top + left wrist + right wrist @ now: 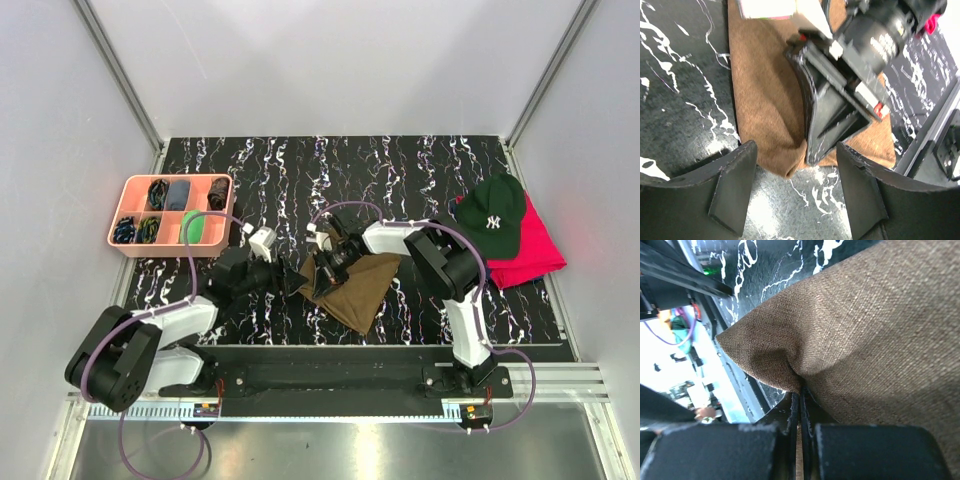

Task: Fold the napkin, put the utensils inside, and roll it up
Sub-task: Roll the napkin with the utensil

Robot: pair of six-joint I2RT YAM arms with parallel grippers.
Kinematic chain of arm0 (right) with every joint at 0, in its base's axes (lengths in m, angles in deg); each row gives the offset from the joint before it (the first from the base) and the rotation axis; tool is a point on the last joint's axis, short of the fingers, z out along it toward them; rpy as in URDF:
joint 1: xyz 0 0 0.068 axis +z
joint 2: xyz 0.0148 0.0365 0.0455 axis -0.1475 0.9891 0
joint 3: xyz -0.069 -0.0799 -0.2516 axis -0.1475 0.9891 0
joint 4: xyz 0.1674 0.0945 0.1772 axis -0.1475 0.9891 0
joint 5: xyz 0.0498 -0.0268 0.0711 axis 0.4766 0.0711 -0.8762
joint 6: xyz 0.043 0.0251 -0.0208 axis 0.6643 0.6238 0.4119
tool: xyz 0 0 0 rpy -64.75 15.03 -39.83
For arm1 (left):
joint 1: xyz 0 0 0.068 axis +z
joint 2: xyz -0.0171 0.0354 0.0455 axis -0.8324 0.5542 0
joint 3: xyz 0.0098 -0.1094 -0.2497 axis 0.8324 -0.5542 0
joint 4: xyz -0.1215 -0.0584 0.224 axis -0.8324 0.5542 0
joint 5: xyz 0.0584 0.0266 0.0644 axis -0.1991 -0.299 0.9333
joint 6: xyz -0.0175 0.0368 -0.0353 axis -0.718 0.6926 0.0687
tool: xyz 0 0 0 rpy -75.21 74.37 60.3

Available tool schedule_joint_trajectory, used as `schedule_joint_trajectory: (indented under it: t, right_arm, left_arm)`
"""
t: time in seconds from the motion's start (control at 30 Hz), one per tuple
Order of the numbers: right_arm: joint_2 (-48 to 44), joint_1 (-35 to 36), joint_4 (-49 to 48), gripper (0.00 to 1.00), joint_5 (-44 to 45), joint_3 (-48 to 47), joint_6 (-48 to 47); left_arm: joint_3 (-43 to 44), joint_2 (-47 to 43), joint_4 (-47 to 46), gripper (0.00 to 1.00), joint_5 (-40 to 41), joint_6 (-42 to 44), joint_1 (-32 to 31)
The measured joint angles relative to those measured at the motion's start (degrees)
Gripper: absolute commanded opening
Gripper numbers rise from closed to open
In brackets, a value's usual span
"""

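Right jaws pinch napkin [865, 330] on white-walled marbled table [400, 170]

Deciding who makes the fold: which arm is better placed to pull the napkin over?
Right: the right hand is shut on the napkin; the left hand hangs open at its corner, holding nothing.

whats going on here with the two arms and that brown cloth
The right gripper is shut on a pinched fold of the napkin, which lies in a rough square on the marbled table. The left gripper is open and empty, poised at a corner of the cloth. The cloth is not yet rolled.
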Motion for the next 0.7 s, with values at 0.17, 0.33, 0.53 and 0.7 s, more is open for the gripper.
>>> schedule_joint_trajectory:
  t: [0.17,0.33,0.53,0.7]
  right_arm:
    - [2.01,-1.22,0.07,0.00,-3.82,-0.70,-0.20]
    - [3.39,-1.84,0.13,0.00,-6.38,-1.11,-0.42]
    - [4.57,-2.64,0.17,0.00,-8.98,-1.22,-0.44]
    - [5.22,-3.32,0.33,0.00,-10.36,-1.22,-0.57]
  left_arm:
    - [0.00,2.95,-0.98,0.66,-0.87,0.98,-0.57]
    - [0.00,4.63,-1.90,0.64,-0.90,1.90,-1.68]
    - [0.13,6.86,-2.58,0.61,-0.92,2.93,-2.51]
    - [0.17,7.54,-3.13,0.55,-0.90,3.30,-2.89]
